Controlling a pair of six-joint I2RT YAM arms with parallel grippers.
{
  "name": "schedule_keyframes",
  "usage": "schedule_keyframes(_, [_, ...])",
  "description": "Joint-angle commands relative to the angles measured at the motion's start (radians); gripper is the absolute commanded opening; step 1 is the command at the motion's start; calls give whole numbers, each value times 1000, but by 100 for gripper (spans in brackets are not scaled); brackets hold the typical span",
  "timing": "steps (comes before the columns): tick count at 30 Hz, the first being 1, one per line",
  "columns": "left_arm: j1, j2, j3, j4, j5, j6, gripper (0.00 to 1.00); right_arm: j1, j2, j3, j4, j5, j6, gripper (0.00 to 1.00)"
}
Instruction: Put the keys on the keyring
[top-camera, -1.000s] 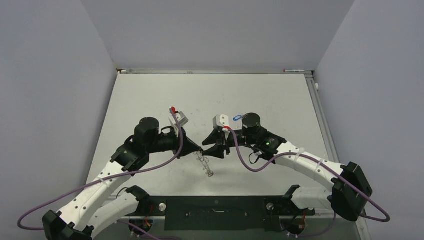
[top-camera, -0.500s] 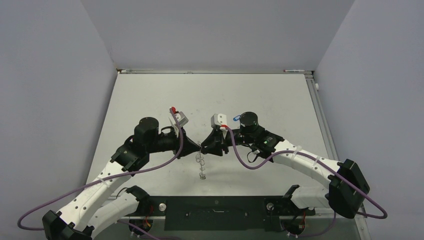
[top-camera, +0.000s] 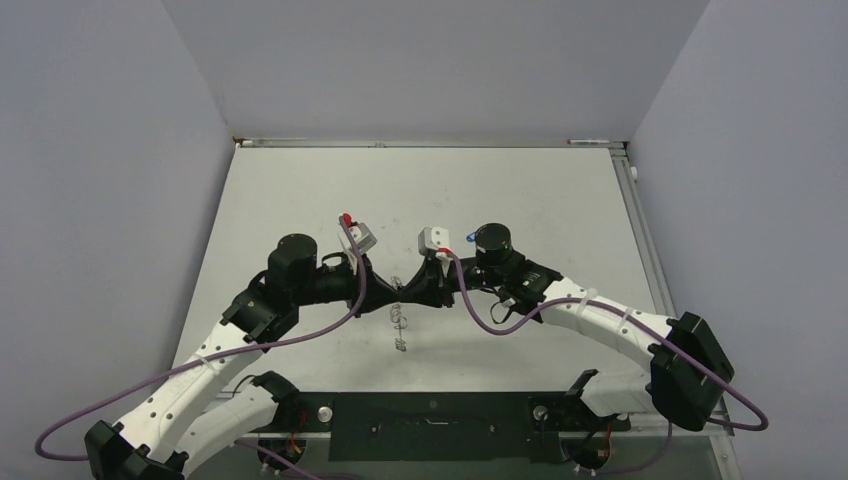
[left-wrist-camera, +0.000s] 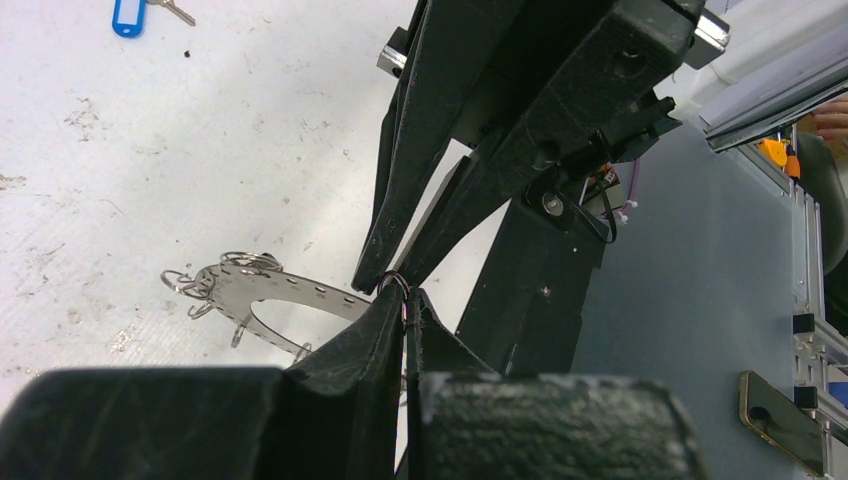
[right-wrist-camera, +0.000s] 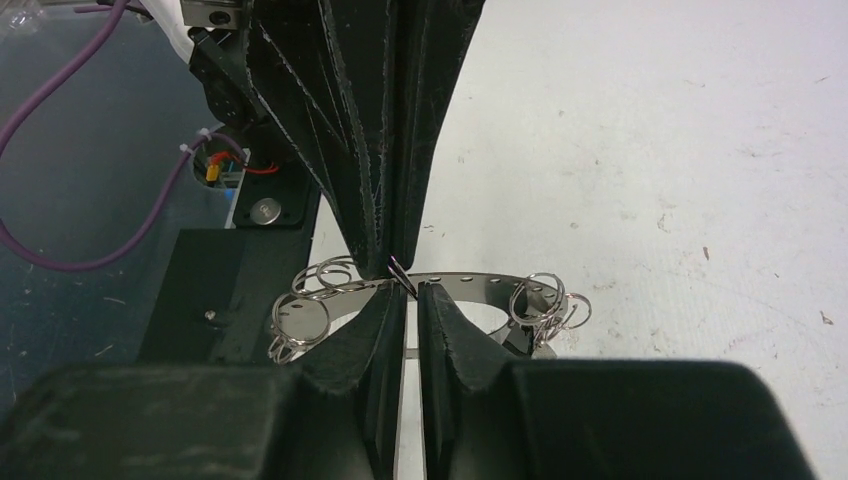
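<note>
Left wrist view showed me the keyring (left-wrist-camera: 275, 288) low at centre-left, my left gripper (left-wrist-camera: 403, 300) clenched on one of its wire loops (left-wrist-camera: 232, 262). The right gripper (right-wrist-camera: 411, 295) met it nose to nose, jaws almost together at the rim, though I couldn't tell if they gripped. The blue-tagged key (left-wrist-camera: 128, 16) lay loose on the table (left-wrist-camera: 250, 130) at upper left and I saw no black-headed key, so I judged the threading was all left to do.

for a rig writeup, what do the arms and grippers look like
Both the left arm and right arm have white links with bulky black joints, a purple cable looping along each. The left gripper and right gripper are black, tapering and scuffed; a small white camera block sits on each wrist.
</note>
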Motion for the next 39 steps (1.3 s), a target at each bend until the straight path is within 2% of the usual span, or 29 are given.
schedule_keyframes(1, [-7, -8, 28, 78, 36, -7, 0, 6, 9, 45, 64, -22, -9, 8])
schedule_keyframes(13, [-8, -14, 15, 76, 16, 8, 0, 6, -33, -12, 148, -67, 2, 5])
schedule_keyframes(17, [-6, -34, 8, 87, 9, 8, 28, 6, -32, -16, 155, -71, 3, 5])
schedule_keyframes(19, [-5, -49, 1, 99, 8, 4, 38, 5, -35, -18, 158, -62, 3, 5])
schedule_keyframes(21, [-2, -68, -9, 106, -2, 2, 47, 6, -42, -23, 167, -55, 10, 5])
schedule_keyframes(23, [5, -93, -18, 116, -20, 2, 50, 6, -52, -34, 191, -42, 26, 5])
schedule_keyframes(32, [50, -286, -159, 348, -40, -33, 48, 6, -113, -68, 243, -35, 52, 5])
schedule_keyframes(39, [52, -273, -182, 395, 65, -30, 40, 8, -163, -70, 236, -64, 52, 5])
